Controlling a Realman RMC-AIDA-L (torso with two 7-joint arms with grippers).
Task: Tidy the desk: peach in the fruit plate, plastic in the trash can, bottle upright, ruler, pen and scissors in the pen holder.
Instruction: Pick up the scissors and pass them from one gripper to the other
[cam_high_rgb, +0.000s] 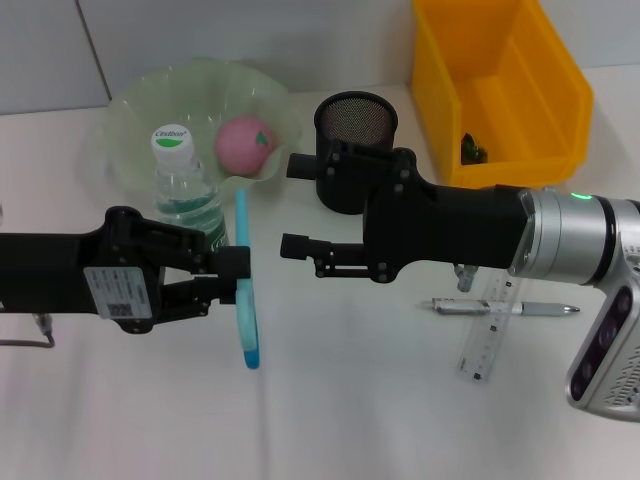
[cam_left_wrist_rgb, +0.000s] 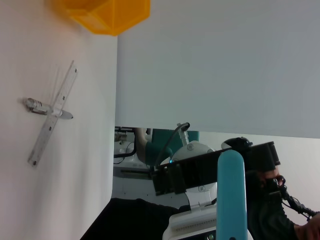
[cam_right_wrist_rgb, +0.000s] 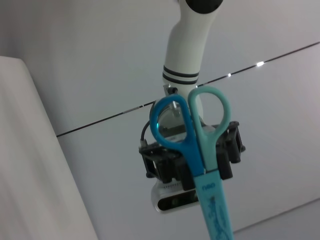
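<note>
My left gripper (cam_high_rgb: 228, 278) is shut on the blue scissors (cam_high_rgb: 246, 300) and holds them edge-on above the table. In the right wrist view the scissors (cam_right_wrist_rgb: 192, 125) show their ring handles above the left gripper (cam_right_wrist_rgb: 192, 170). My right gripper (cam_high_rgb: 289, 205) is open just right of the scissors, not touching them. The peach (cam_high_rgb: 245, 143) lies in the green fruit plate (cam_high_rgb: 135, 110). The bottle (cam_high_rgb: 184, 185) stands upright before the plate. The ruler (cam_high_rgb: 491, 330) and pen (cam_high_rgb: 505, 308) lie crossed on the table at the right. The black mesh pen holder (cam_high_rgb: 355, 120) stands behind my right gripper.
The yellow trash can (cam_high_rgb: 500, 90) stands at the back right with a small dark item (cam_high_rgb: 472, 150) inside. In the left wrist view the ruler (cam_left_wrist_rgb: 52, 115), the pen (cam_left_wrist_rgb: 47, 108) and the trash can (cam_left_wrist_rgb: 107, 15) show beyond the scissors (cam_left_wrist_rgb: 232, 195).
</note>
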